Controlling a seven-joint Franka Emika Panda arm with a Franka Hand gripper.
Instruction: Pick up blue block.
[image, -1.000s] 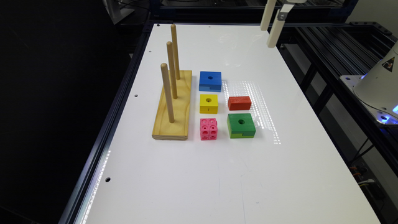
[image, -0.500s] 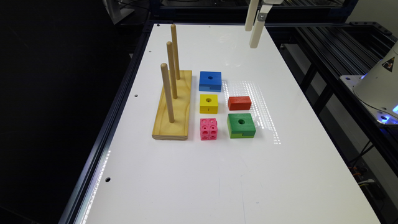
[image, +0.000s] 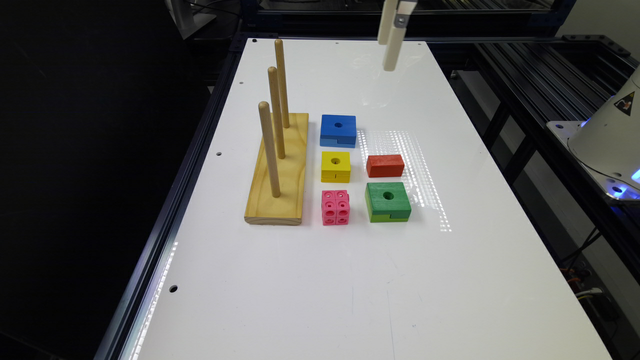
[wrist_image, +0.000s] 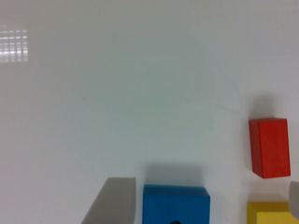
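Observation:
The blue block (image: 338, 129) lies flat on the white table (image: 350, 280), its round hole facing up, at the far end of the block cluster. The wrist view catches its edge (wrist_image: 176, 204). My gripper (image: 390, 55) hangs high above the table's far end, beyond the blue block and toward the exterior view's right of it. In the wrist view my gripper (wrist_image: 208, 183) is open, with one grey finger (wrist_image: 114, 200) beside the blue block and the other far off at the picture's edge. Nothing is held.
A wooden base with three upright pegs (image: 276, 165) stands on the exterior view's left of the blocks. A yellow holed block (image: 335, 165), a red block (image: 385, 165), a green holed block (image: 387, 200) and a pink cube (image: 335, 207) lie nearer than the blue one.
The gripper has travelled toward the exterior view's left along the table's far end, staying high. No block has moved.

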